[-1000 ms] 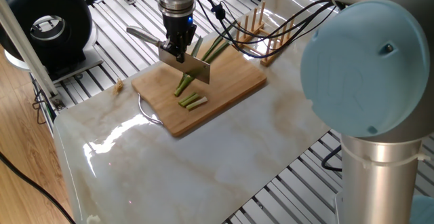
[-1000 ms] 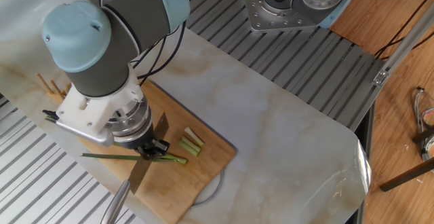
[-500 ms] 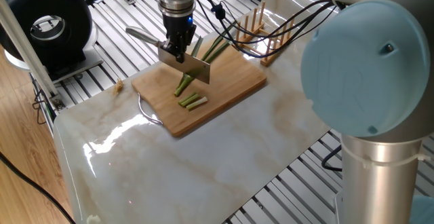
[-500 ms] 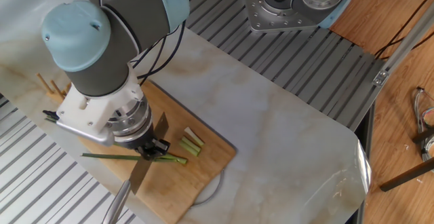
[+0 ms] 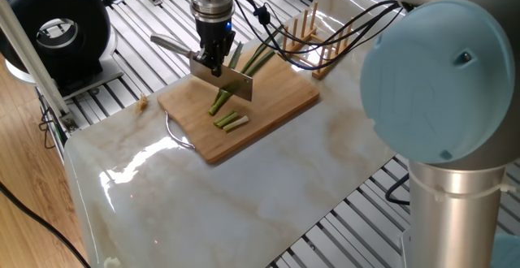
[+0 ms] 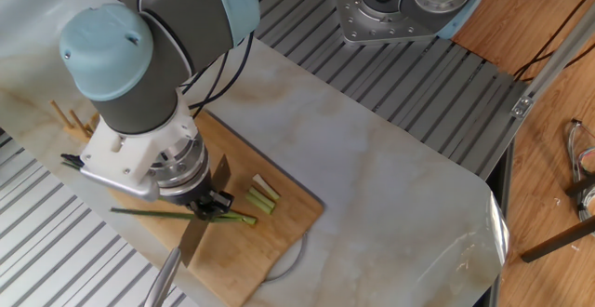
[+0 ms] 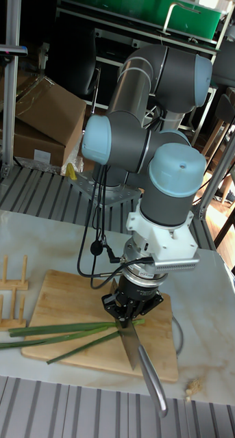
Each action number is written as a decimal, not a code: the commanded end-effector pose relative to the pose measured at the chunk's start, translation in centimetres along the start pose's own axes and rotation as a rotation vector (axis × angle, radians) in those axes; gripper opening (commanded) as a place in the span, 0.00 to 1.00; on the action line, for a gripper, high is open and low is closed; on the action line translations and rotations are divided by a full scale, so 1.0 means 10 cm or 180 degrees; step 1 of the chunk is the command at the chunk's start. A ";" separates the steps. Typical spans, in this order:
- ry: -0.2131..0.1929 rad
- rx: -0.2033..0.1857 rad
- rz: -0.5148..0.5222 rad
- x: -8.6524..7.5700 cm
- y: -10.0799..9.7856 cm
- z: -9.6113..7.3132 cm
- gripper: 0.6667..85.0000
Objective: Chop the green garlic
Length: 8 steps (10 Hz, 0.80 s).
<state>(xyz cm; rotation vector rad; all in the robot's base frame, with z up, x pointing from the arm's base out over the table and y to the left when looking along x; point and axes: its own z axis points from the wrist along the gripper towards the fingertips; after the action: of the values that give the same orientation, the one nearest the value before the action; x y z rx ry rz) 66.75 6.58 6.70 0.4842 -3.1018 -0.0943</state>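
The end effector point(image 5: 213, 59) is gripping a knife point(image 5: 230, 81) and holding its blade down on the green garlic point(image 7: 59, 331), which is lying across the wooden cutting board point(image 5: 280, 99) directly under it. The tall fixed view is showing the long dark leaves trailing off the board toward a wooden peg rack point(image 7: 9, 302), and the knife's handle point(image 7: 153, 386) sticking out past the board's front edge; both other fixed views are showing those leaves too. Those two views are also showing three short cut pieces point(image 5: 231, 121) lying just beyond the blade, on the side away from the stalks. The board is sitting on a pale marbled bench point(image 5: 268, 188) bordered by ribbed metal framing. A cardboard box point(image 7: 42, 109) is resting far behind the arm.
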 end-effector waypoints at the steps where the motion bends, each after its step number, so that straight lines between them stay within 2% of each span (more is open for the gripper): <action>1: -0.0015 -0.0055 -0.0004 -0.01 0.05 0.00 0.01; 4: -0.0035 -0.0131 -0.0030 0.01 0.13 -0.06 0.01; 8: -0.0052 -0.0089 -0.0049 0.00 0.08 -0.05 0.01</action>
<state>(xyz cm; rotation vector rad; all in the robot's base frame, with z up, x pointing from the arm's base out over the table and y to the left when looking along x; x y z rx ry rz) 66.35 7.17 7.11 0.5106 -3.1010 -0.1250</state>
